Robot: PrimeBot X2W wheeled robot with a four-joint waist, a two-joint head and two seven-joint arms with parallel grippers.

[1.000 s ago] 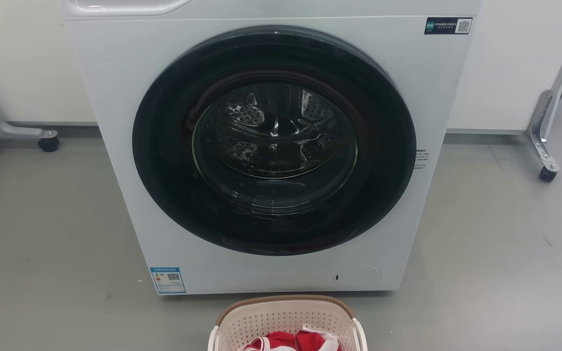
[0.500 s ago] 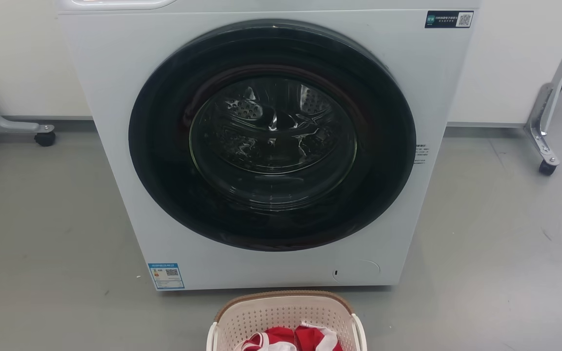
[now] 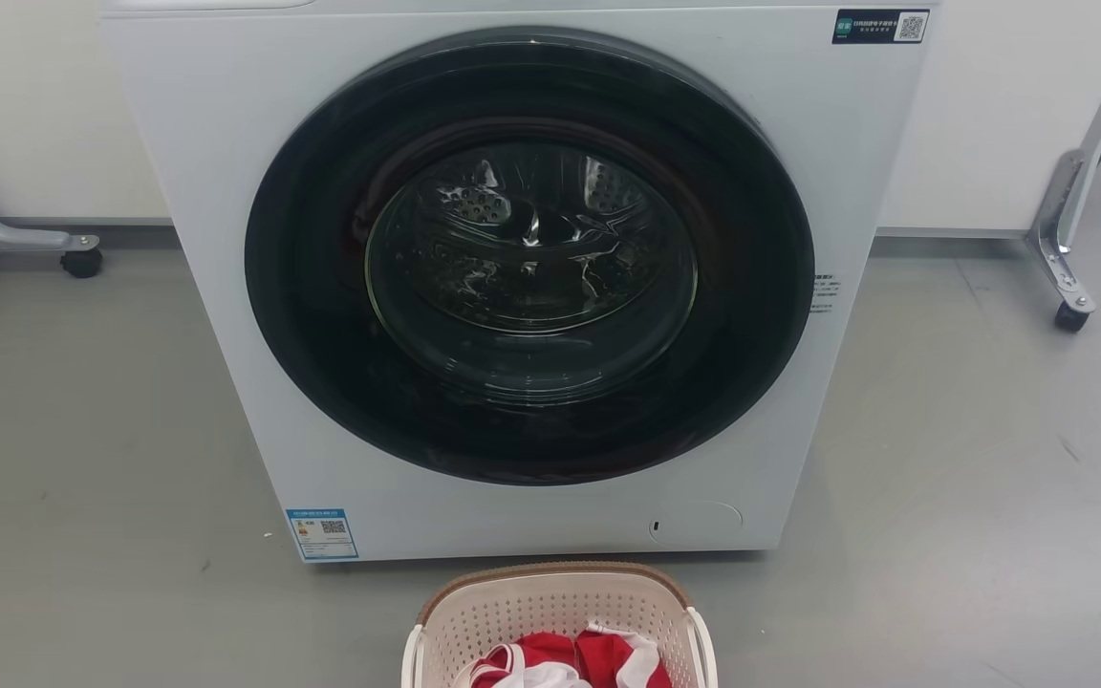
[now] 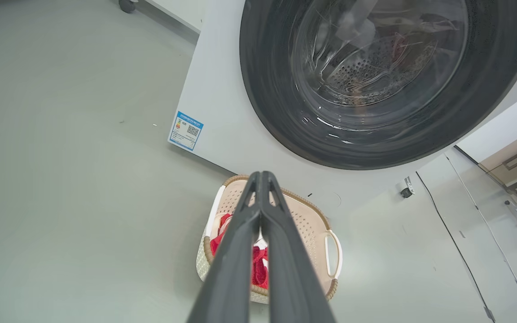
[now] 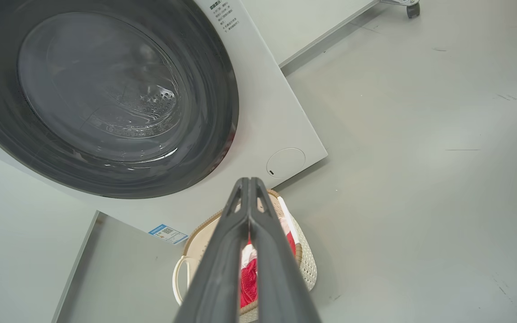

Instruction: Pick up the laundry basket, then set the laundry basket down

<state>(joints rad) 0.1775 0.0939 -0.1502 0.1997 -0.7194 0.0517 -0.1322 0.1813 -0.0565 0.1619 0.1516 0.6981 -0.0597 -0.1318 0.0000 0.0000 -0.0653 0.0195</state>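
While held back from the laundry basket [image 3: 550, 612] just near of the washer [image 3: 187, 191]: left pincer [image 4: 262, 175], right pincer [image 5: 249, 180], both clenched, empty.

The right gripper [image 5: 249, 180], its fingers meeting at the tips, hangs short of the basket [image 5: 307, 267]. The basket sits on the floor [image 5: 420, 179] just before the washer [image 5: 263, 116], near its round hatch [image 5: 285, 162], with red cloth [image 5: 248, 278] inside.

Head view slightly lower: washer [image 3: 206, 191] higher in frame, more of the laundry basket [image 3: 550, 612] at bottom edge.
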